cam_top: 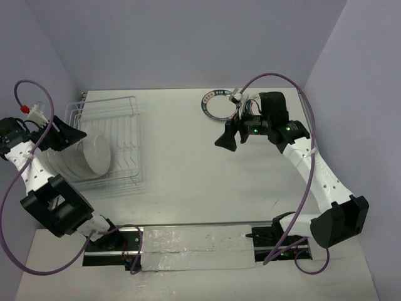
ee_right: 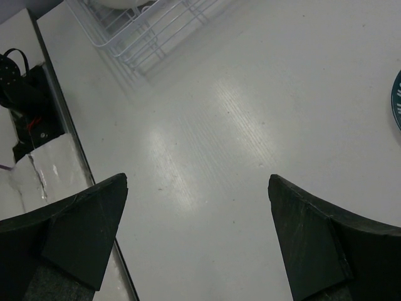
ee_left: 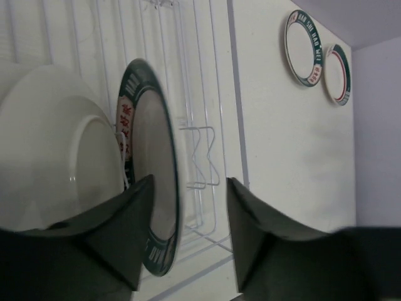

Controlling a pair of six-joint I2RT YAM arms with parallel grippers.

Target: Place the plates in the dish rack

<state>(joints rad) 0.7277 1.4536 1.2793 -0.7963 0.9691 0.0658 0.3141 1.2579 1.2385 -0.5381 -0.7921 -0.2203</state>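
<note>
Nearest the arm bases there's a foil-taped strip (cam_top: 194, 246) along the edge of the white table (cam_top: 188, 175). The left arm is folded back, elbow low, with its wrist up at the dish rack (cam_top: 116, 135). The left gripper (ee_left: 190, 180) is spread open. The rim of a standing teal-rimmed plate (ee_left: 156, 157) sits in the gap, right by one finger, and I can't tell if it touches. Plain white plates (ee_left: 56, 163) stand next to it in the same rack. The right arm stretches out toward the far side. The right gripper (cam_top: 229, 141) is wide open, holding nothing, near two more plates (ee_left: 305, 47) lying flat at the back. Pale lilac walls (cam_top: 188, 44) all round.
</note>
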